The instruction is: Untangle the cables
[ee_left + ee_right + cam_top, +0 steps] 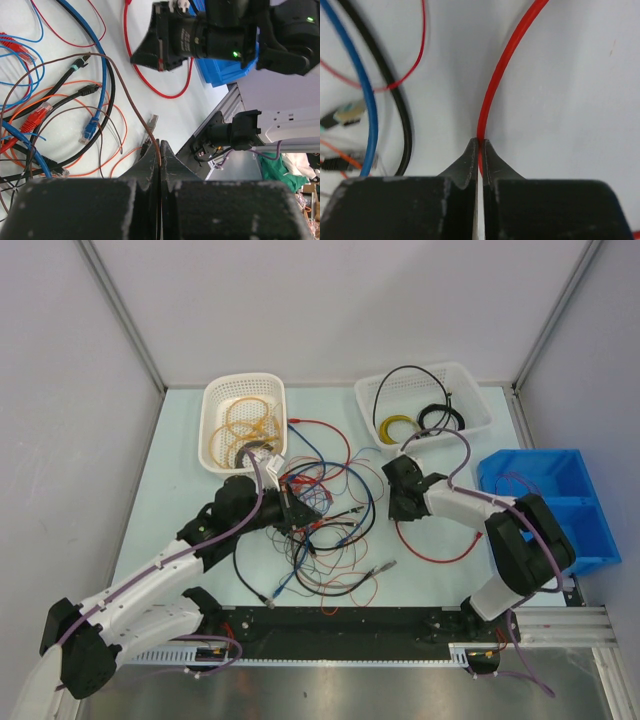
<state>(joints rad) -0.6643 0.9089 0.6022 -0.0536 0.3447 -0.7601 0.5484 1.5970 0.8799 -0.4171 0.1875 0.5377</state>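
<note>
The cables lie as a tangle of red, blue, orange and black wires in the middle of the table, between the two arms. My left gripper sits at the tangle's left side. In the left wrist view the left gripper is shut on a thin brown wire that arcs away over blue and black cables. My right gripper is at the tangle's right side. The right wrist view has the right gripper shut on a red cable just above the tabletop, beside a blue cable and a black cable.
A white basket with orange wire coils stands at the back left. A second white basket with black and yellow cables stands at the back right. A blue bin sits at the right edge. A black rail runs along the near edge.
</note>
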